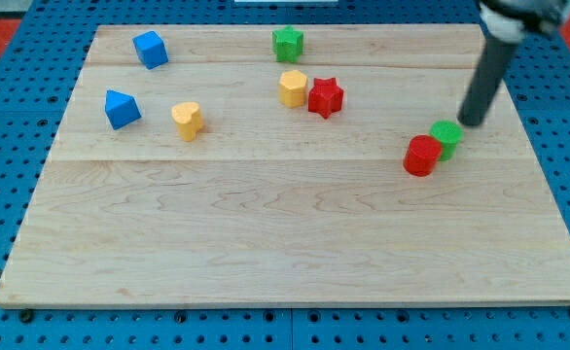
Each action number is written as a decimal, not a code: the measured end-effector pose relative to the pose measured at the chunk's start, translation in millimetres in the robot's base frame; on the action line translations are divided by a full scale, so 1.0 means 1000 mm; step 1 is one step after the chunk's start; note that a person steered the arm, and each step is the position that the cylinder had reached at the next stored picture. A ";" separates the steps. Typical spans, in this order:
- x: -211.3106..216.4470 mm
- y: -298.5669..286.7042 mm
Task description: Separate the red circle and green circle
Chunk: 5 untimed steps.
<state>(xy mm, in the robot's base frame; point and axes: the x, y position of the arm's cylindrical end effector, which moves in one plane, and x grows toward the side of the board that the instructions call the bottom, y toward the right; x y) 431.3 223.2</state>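
Observation:
The red circle (422,156) and the green circle (447,136) sit touching each other at the view's right on the wooden board (285,253), the green one up and to the right of the red. My tip (472,122) is just up and to the right of the green circle, very close to it, with the dark rod rising toward the view's top right.
A red star (326,97) and a yellow hexagon (293,87) touch near the top centre. A green star (288,43) is above them. Two blue blocks (150,49) (122,109) and a yellow heart (188,120) lie at the left.

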 end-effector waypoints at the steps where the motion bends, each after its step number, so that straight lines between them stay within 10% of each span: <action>1: 0.035 -0.017; 3: -0.047 -0.065; 5: -0.014 -0.050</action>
<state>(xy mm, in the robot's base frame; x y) 417.6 172.7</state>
